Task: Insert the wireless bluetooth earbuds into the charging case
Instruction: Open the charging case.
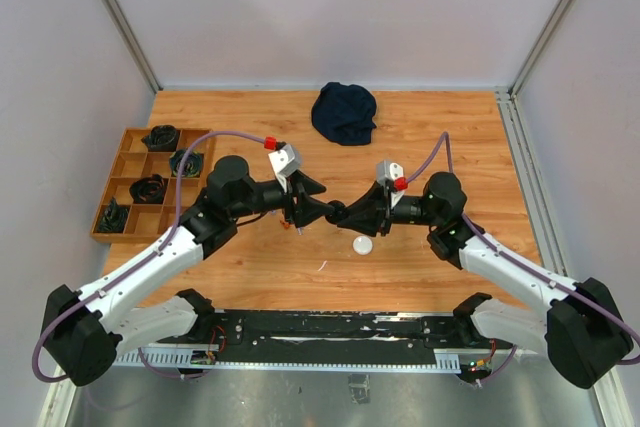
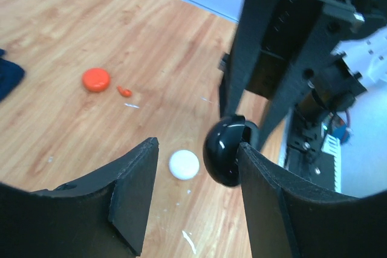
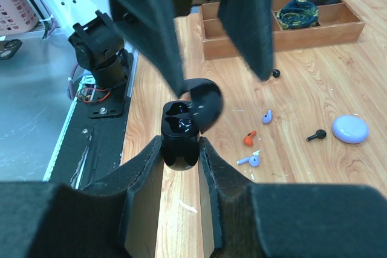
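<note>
Right wrist view: right gripper (image 3: 180,144), matte black jaws closed snug on the lower half of a black charging case (image 3: 179,143), a glossy, rounded shell held above the middle of the table. Its domed lid (image 3: 204,104) is swung open toward the far side. Two dark shiny hollows show inside; cannot tell whether anything sits in them. Left gripper (image 3: 221,83) comes in from above, its flat wedge-shaped jaws about half spread and holding nothing; one fingertip is right at the lid, contact not clear. Table (image 3: 326,83) is pale wood plank with visible grain, scuffed with white flecks. Loose earbuds lie on it beside the held case, none in either gripper: an orange earbud (image 3: 250,138), a white earbud (image 3: 251,160) just near it, a purple earbud (image 3: 266,116) a little farther back, and a stemmed black earbud (image 3: 315,135) close to a smooth lavender round case (image 3: 349,129). Another small black bud (image 3: 276,73) lies near a wooden tray (image 3: 284,35), which has box compartments, two of them with bundled dark fabric. Left wrist view: the black case shows as a polished dome just beside the inner face of one left jaw, pinched from above by the right gripper's ribbed fingers. A white round case (image 2: 184,165), flat like a pebble, lies on the wood below the gap; well apart are an orange round case (image 2: 96,80) and a small orange bud beside it. Top view: both arms meet nose to nose mid-table; a crumpled dark blue cloth (image 1: 344,112) lies at the far edge.
</note>
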`<state>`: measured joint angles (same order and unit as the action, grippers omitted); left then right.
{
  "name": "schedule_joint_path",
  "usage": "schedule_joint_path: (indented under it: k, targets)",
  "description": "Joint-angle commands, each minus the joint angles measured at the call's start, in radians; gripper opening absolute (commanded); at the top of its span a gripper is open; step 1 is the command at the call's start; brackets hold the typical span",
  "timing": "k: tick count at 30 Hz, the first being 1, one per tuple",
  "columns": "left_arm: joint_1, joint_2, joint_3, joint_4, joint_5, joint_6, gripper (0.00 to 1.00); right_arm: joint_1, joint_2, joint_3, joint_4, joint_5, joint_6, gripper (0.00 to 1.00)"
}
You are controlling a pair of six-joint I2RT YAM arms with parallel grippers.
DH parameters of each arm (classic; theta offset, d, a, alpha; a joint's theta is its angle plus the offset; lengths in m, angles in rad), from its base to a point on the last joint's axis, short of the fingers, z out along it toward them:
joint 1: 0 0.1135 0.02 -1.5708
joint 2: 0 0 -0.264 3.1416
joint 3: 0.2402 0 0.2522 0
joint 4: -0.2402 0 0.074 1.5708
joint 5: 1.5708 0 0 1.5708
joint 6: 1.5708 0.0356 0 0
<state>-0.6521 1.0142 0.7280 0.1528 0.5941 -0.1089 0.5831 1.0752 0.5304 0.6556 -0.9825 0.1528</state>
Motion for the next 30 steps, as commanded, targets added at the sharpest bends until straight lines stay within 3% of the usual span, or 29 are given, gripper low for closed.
schedule_joint_path:
  k: [1, 11, 15, 18, 26, 30]
  targets:
    - [0.0, -0.011, 0.054, -0.003, -0.108, -0.011, 0.6, -0.001, -0.028, -0.019, 0.037, -0.036, 0.001, 0.05]
    - [0.0, -0.035, 0.054, -0.021, -0.191, -0.043, 0.67, -0.003, -0.038, -0.029, 0.008, 0.016, -0.03, 0.04]
    - [0.0, -0.057, 0.051, -0.083, -0.331, -0.078, 0.8, -0.004, -0.04, -0.039, -0.036, 0.077, -0.071, 0.02]
    - [0.0, -0.076, 0.053, -0.175, -0.459, -0.109, 0.99, -0.004, -0.037, -0.046, -0.057, 0.126, -0.094, 0.02]
    - [0.0, -0.112, 0.04, -0.367, -0.766, -0.216, 0.99, -0.004, -0.006, -0.062, -0.065, 0.201, -0.122, 0.02]
    - [0.013, -0.068, 0.06, -0.436, -0.851, -0.251, 0.99, -0.004, 0.009, -0.059, -0.063, 0.21, -0.122, 0.02]
